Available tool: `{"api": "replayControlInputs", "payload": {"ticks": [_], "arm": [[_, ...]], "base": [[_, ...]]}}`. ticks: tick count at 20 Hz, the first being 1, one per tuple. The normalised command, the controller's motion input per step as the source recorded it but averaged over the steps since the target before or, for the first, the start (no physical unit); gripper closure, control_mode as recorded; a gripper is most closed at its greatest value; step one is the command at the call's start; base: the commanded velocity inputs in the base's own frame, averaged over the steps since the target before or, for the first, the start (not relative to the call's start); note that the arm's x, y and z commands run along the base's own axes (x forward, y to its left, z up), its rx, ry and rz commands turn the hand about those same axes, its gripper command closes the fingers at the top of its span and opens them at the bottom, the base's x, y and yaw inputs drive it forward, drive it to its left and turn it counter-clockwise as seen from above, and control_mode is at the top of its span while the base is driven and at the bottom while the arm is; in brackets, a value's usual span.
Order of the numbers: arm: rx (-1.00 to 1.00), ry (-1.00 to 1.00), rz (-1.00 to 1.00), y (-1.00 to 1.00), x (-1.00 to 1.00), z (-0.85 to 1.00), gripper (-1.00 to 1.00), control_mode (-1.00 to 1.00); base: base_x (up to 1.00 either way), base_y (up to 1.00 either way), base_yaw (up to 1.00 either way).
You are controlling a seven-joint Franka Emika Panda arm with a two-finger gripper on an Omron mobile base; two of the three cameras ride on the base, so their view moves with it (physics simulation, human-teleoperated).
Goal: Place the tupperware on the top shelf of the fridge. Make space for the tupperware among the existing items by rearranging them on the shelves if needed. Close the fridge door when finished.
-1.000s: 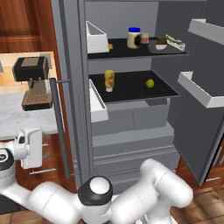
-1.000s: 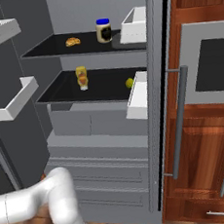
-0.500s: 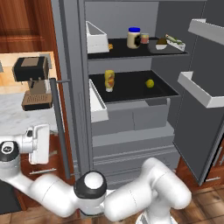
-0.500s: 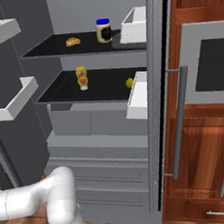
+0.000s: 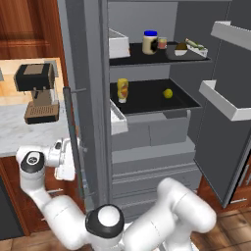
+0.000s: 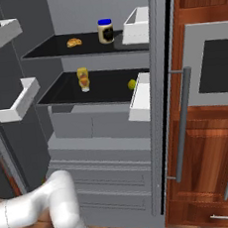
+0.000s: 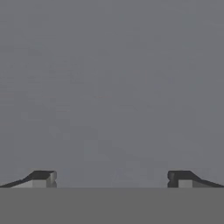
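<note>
Left base view: the fridge (image 5: pixel 147 142) stands with both doors swung open. On the top shelf (image 5: pixel 162 55) sit, from left to right, a white jar with a blue lid (image 5: pixel 149 43), a small orange-red jar (image 5: pixel 162 43) just beside it, and the tupperware (image 5: pixel 188 48) near the shelf's right end — a shallow white tray with a dark lump and something green in it. On the lower shelf (image 5: pixel 152 98) a yellow squeeze bottle (image 5: pixel 122 90) stands upright at the left and a small yellow fruit (image 5: pixel 168 93) lies well apart from it to the right. White bins (image 5: pixel 226 100) hang on the inside of the right door. The arm bends low and to the left, its hand close against the outer face of the left door (image 5: pixel 81 98), beside the long bar handle (image 5: pixel 73 137). A coffee machine (image 5: pixel 38 92) sits on the marble counter (image 5: pixel 19 132) to the left.

Right base view: a small golden-brown pastry (image 6: pixel 74 42) lies at the left of the top shelf (image 6: pixel 54 51), with the blue-lidded jar (image 6: pixel 106 31) to its right. The squeeze bottle (image 6: pixel 83 79) and the fruit (image 6: pixel 132 84) rest on the shelf below (image 6: pixel 74 93). Wooden cabinets (image 6: pixel 211 165) and an oven front (image 6: pixel 218 65) flank the fridge on the right.

Hand view: the gripper (image 7: pixel 112 178) faces a flat grey surface — its two fingertips (image 7: pixel 41 178) stand wide apart with nothing between them.
</note>
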Motion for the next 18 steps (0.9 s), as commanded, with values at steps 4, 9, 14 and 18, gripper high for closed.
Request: {"api": "replayControlInputs", "payload": {"ticks": [4,9,14,18], "arm": [[0.0,0.0,0.03,-0.96,-0.1,-0.06,-1.0,-1.0],[0.0,0.0,0.11,-0.84,0.03,0.0,-1.0,-1.0],[0.0,0.0,0.16,-0.62,0.34,0.1,-1.0,-1.0],[0.0,0.0,0.2,-0.5,0.54,0.3,-1.0,-1.0]], "base": [[0.0,0.0,0.0],[0.0,0.0,0.0],[0.0,0.0,0.0],[0.0,0.0,0.0]]}}
